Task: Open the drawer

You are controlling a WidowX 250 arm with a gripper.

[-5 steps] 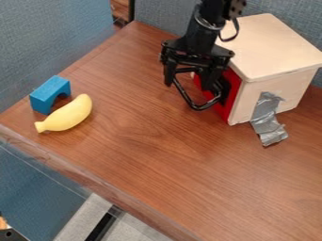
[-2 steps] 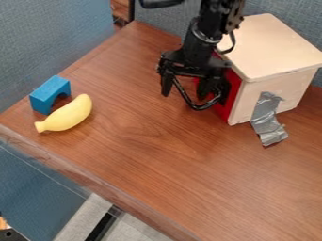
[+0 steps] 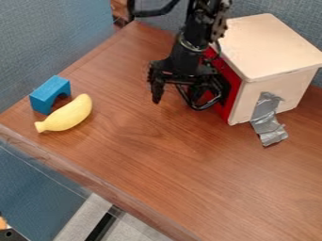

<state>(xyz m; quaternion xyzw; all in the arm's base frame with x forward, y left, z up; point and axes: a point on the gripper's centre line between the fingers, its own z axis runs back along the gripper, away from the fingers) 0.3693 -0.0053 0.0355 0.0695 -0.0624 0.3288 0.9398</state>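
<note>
Tool (image 3: 187,100) hangs with fingers spread at the black handle (image 3: 200,108) of the red drawer (image 3: 233,84).

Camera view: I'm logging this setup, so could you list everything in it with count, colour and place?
Box: one, pale wood, upper right
Red front: one, red, box's left-facing side
Handle: one, black loop, before the red front
Tape: one visible piece, silver, box's near side
Toy banana: one, yellow, left on table
Arch block: one, blue, beside toy banana
Table: one, brown, centre
Panels: at least two, blue-grey, left and behind
Floor: one, light grey with black strip, bottom left
Arm: one, black, from top edge
Gripper: one, black, at handle, jaws apart
</note>
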